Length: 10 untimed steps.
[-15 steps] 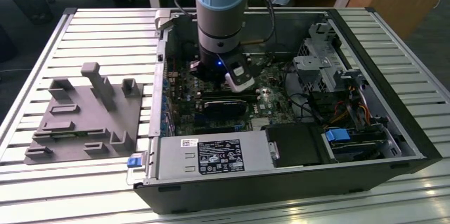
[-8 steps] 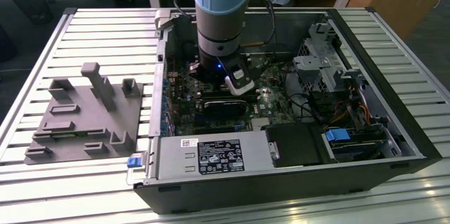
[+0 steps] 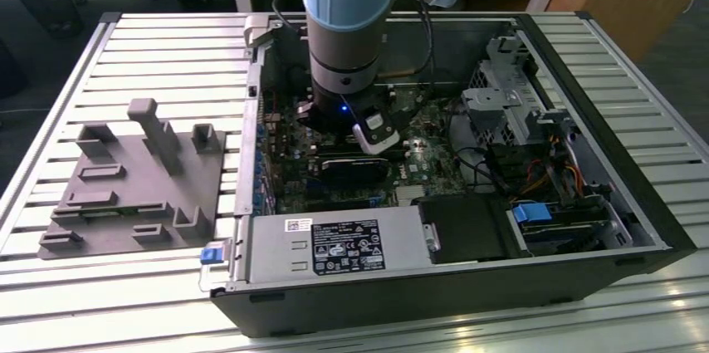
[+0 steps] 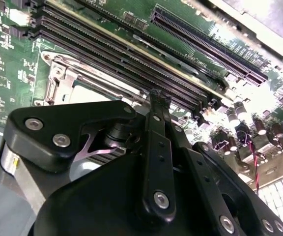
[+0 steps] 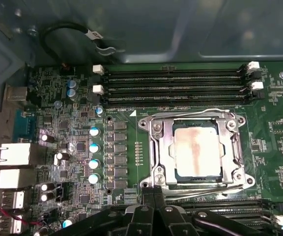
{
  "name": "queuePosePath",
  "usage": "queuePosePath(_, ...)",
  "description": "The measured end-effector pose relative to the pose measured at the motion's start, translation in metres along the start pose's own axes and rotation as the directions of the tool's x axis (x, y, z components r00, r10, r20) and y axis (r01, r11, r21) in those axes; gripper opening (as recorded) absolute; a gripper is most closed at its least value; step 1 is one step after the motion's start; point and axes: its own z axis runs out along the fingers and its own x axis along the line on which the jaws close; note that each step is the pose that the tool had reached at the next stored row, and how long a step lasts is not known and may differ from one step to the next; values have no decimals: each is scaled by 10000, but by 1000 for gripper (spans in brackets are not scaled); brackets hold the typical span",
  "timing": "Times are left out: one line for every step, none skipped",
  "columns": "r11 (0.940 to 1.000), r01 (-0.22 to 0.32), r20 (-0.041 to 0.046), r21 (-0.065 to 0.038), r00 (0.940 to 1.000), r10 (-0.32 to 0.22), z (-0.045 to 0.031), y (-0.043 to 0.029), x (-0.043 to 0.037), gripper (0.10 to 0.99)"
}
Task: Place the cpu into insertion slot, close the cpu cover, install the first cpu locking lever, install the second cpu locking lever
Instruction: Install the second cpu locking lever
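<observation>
In the first wrist view the cpu [image 5: 196, 150], a beige-silver square, lies in the insertion slot [image 5: 243, 180] on the green board. The silvery cpu cover [image 5: 162, 147] lies flat over it, framing the chip through its window. Thin wire levers run along two opposite sides of the socket [image 5: 205, 192]. My gripper [image 5: 154, 192] is shut, its black fingertips together at the socket's edge beside one lever; whether they touch it I cannot tell. In the second wrist view the gripper [image 4: 158, 98] stands just beside the socket frame [image 4: 65, 81]. The exterior view has my arm [image 3: 349, 37] reaching down into the computer case.
Long black memory slots [image 5: 176, 86] run along both sides of the socket. Capacitors [image 5: 94, 147] and rear ports [image 5: 14, 155] stand nearby. In the exterior view the open case [image 3: 637, 220] holds a black heatsink block [image 3: 354, 172], drive bays and cables; a grey fixture [image 3: 133, 178] lies on the exterior view's left.
</observation>
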Motion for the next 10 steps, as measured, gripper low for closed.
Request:
queuePosePath(10000, 0, 0, -2, 10000, 0, 8, -2, 2, 106)
queuePosePath(10000, -1, -1, -8, 10000, 1, 11, -3, 9, 106)
queuePosePath(10000, -1, -3, -19, 10000, 1, 11, -4, 16, 106)
queuePosePath(10000, -2, -3, -34, 10000, 2, 12, -3, 22, 106)
queuePosePath(10000, -1, -3, -43, 10000, 1, 15, -1, 27, 106)
queuePosePath(10000, -2, -2, -50, 10000, 2, 20, 3, 30, 106)
queuePosePath(10000, -1, -3, -49, 10000, 1, 26, 8, 31, 106)
queuePosePath(10000, -2, -3, -50, 10000, 2, 32, 16, 33, 106)
queuePosePath(10000, -2, -4, -51, 10000, 2, 39, 25, 33, 106)
queuePosePath(10000, -1, -4, -53, 10000, 1, 46, 33, 34, 106)
